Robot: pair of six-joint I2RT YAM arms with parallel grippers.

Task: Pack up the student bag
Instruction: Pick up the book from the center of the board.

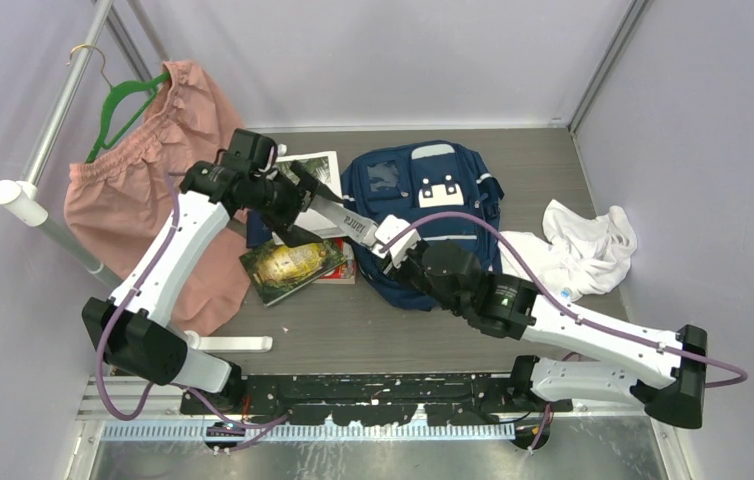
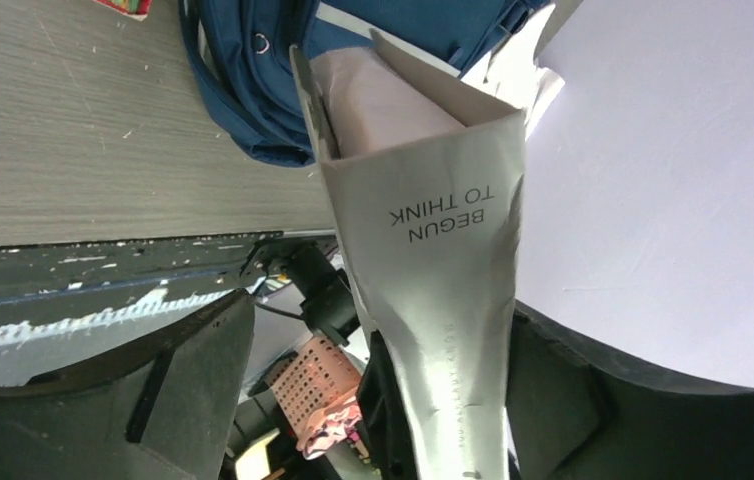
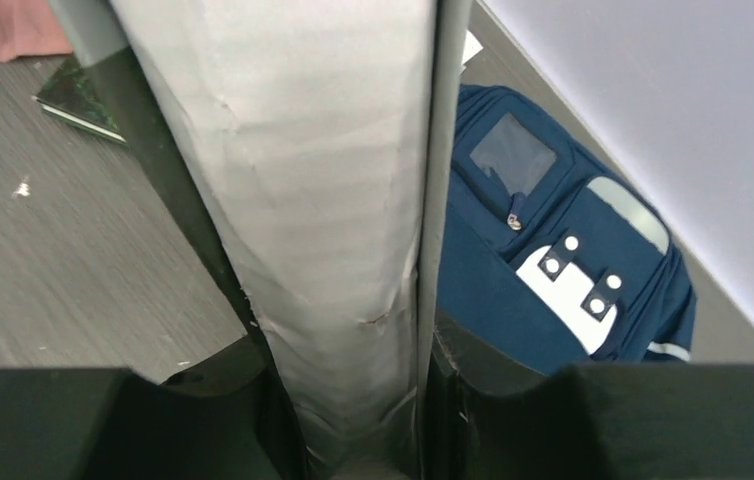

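On a grey wood-grain table (image 1: 373,330) enclosed by lilac walls (image 1: 403,50), the bag (image 1: 453,215) is lying flat by the middle of the far edge. The right gripper (image 1: 391,240) is clamping a grey book (image 1: 348,222) over the bag's left side. The left gripper (image 1: 305,210), left of the bag, is standing wide open around the book's other end.

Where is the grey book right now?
Top view: the grey book is held mid-table by the right gripper, just left of the blue backpack, right of the green book.
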